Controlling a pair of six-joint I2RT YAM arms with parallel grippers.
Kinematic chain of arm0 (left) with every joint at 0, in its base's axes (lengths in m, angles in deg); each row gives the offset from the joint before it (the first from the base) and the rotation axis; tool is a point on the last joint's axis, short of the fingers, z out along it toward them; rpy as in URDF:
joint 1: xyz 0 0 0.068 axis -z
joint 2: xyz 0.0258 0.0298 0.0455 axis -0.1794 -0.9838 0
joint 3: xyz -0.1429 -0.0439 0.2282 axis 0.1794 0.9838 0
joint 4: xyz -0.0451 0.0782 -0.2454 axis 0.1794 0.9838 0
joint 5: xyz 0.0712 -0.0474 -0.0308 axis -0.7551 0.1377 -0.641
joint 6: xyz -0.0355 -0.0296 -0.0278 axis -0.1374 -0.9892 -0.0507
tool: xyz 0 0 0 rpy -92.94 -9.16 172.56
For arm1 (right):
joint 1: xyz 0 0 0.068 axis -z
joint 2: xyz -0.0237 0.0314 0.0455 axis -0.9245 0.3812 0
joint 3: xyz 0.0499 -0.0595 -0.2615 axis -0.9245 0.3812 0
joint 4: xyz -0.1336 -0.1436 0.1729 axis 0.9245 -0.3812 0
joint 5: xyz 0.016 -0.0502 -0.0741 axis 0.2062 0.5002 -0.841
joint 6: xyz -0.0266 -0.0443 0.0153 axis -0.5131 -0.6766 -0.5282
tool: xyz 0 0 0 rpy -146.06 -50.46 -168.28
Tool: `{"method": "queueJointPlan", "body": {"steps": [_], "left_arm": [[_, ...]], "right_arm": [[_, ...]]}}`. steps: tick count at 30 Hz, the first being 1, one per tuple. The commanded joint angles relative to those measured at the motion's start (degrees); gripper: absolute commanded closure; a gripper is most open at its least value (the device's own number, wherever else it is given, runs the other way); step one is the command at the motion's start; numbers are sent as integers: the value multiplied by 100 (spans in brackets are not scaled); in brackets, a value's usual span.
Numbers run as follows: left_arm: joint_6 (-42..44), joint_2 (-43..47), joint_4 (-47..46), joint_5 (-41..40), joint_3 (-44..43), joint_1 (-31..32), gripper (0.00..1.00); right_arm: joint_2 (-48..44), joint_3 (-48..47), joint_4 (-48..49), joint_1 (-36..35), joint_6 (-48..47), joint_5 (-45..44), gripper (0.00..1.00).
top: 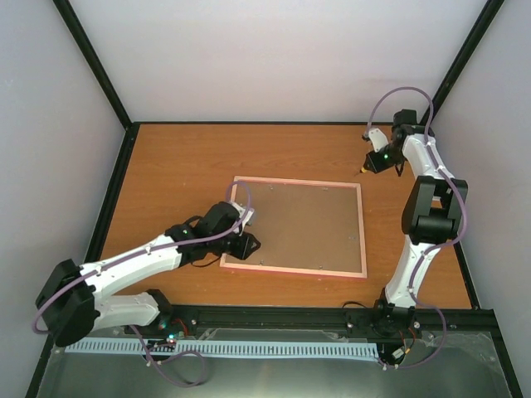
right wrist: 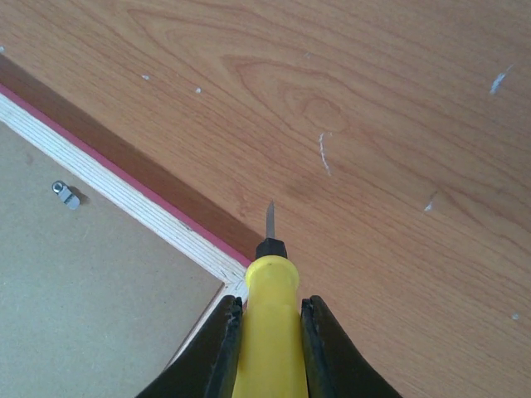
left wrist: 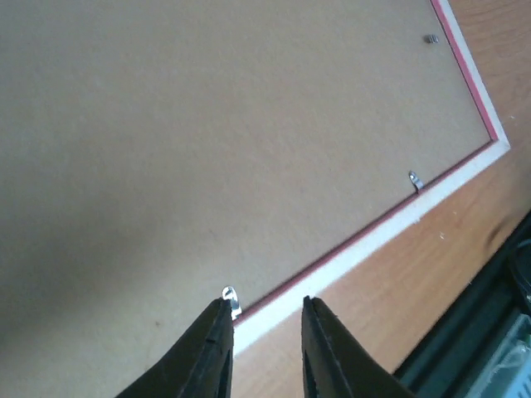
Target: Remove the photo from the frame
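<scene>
Frame [top: 362, 232] facedown, screwdriver [right wrist: 267, 348] in right gripper [right wrist: 270, 305]

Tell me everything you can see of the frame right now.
The frame lies flat, face down on the wooden table, brown board up. Thin pink border with a pale outer edge; small metal tabs spaced along the board's rim. The left end effector is at its left edge, fingers apart beside one tab; contact unclear.

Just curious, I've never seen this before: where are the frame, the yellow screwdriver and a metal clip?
frame [top: 362, 232]: top view, its right pink edge.
yellow screwdriver [right wrist: 267, 323]: right wrist view, its handle.
metal clip [left wrist: 414, 179]: left wrist view, its bent tab.
</scene>
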Motion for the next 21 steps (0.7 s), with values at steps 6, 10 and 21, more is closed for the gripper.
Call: {"method": "queueJointPlan", "body": {"steps": [6, 10, 21], "left_arm": [[-367, 109, 64, 1101, 603, 58, 99], [-418, -138, -35, 1571, 677, 155, 99], [-870, -525, 497, 1435, 793, 281, 99]], "right_arm": [[56, 208, -119, 33, -253, 36, 97], [-131, 616, 5, 32, -386, -4, 97], [-310, 1057, 68, 35, -581, -69, 97]]}}
